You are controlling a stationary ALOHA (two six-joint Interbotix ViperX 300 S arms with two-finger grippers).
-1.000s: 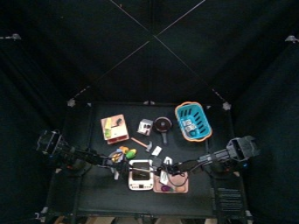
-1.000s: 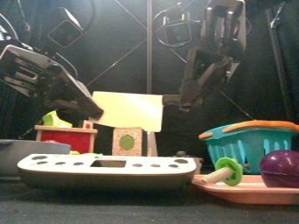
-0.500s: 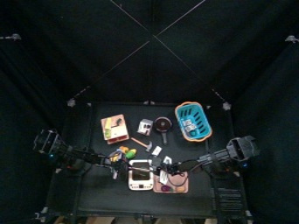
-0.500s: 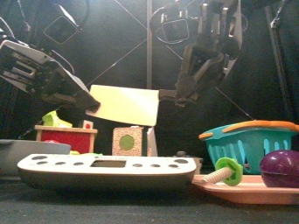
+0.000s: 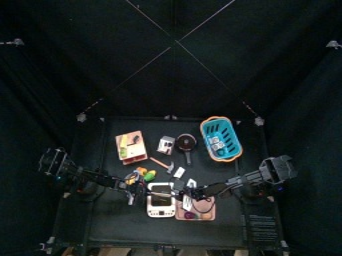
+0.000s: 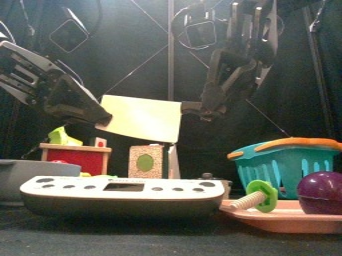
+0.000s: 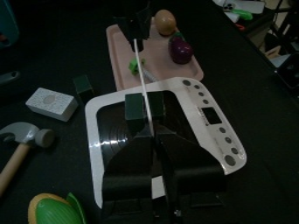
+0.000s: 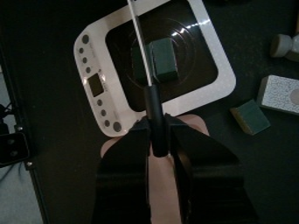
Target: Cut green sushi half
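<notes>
A toy corn cob in a green husk [image 5: 147, 176] is just left of the white scale [image 5: 160, 200]. It also shows in the left wrist view [image 7: 52, 210], close beside my left arm. A pale yellow knife [image 6: 140, 118] hangs upright above the scale. My left gripper [image 6: 104, 120] is shut on its left end. My right gripper [image 6: 201, 108] is shut on its right edge. In both wrist views the blade is a thin edge-on line over the scale, from the left gripper [image 7: 152, 144] and from the right gripper [image 8: 156, 131].
A pink board [image 7: 117, 44] right of the scale holds a purple eggplant [image 6: 321, 190] and a small green piece [image 6: 258, 192]. A blue basket [image 5: 221, 138], a pan [image 5: 185, 143] and a wooden box of red and green food [image 5: 130, 147] stand further back. Small white and dark green blocks lie nearby.
The knife has risen a little and tilted, with both grippers still on it. My left gripper has moved slightly up and to the left.
</notes>
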